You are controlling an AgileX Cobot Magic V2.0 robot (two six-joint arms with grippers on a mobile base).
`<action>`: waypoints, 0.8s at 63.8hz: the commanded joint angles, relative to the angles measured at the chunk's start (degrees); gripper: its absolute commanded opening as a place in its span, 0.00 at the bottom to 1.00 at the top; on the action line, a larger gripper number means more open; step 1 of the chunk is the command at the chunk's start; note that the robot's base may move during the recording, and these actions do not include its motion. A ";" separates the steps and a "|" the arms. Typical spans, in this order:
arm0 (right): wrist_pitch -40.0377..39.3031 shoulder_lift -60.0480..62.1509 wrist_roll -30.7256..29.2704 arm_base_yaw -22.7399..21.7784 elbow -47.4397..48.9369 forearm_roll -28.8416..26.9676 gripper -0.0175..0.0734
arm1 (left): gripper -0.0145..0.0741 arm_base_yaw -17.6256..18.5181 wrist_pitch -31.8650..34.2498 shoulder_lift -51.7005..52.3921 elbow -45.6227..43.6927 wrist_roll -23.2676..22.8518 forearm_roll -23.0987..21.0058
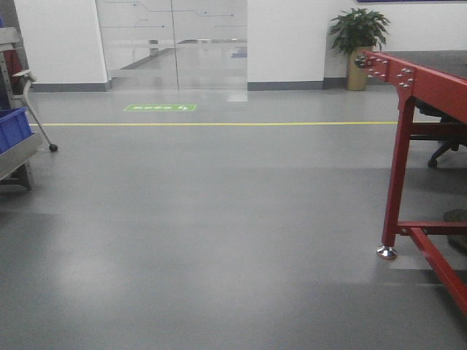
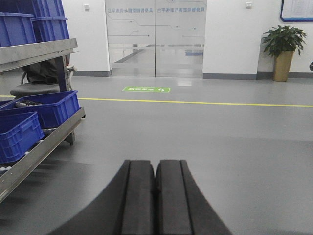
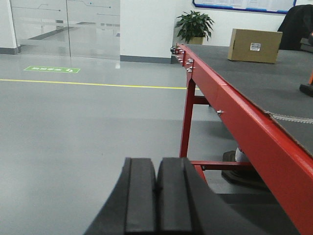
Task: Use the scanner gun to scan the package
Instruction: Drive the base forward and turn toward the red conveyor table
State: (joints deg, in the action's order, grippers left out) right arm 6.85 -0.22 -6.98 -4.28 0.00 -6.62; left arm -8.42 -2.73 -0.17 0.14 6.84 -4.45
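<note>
Left gripper: lower centre, pads pressed together, holding nothing.
Right gripper: lower centre, likewise closed and empty.
Red table: right half of frame.
Package: upper right, on the tabletop.
Scanner gun: right edge, mostly cropped.

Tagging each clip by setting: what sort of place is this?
Probably a warehouse or logistics workshop: blue bins on a metal roller rack, a red-framed work table holding a cardboard box, and a yellow line on the grey floor.
</note>
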 commanded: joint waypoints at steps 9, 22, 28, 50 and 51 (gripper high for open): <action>-1.31 0.22 -0.14 -0.07 0.00 0.40 0.02 | 0.04 0.20 1.18 0.17 -0.14 -0.04 -0.29; -1.31 0.22 -0.14 -0.07 0.00 0.40 0.02 | 0.04 1.24 1.11 0.17 -0.14 -0.04 -0.29; -1.31 0.22 -0.14 -0.30 0.00 0.40 0.02 | 0.04 1.41 1.11 0.17 -0.14 -0.04 -0.29; -1.31 0.22 -0.14 -0.85 0.00 0.40 0.02 | 0.04 0.78 1.11 0.17 -0.14 -0.04 -0.29; -1.31 0.22 -0.14 -0.85 0.00 0.40 0.02 | 0.04 0.78 1.11 0.17 -0.14 -0.04 -0.29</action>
State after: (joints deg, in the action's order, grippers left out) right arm 6.85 -0.13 -6.98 -4.88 -0.05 -6.62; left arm -7.51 -2.63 -0.17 0.14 6.84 -4.45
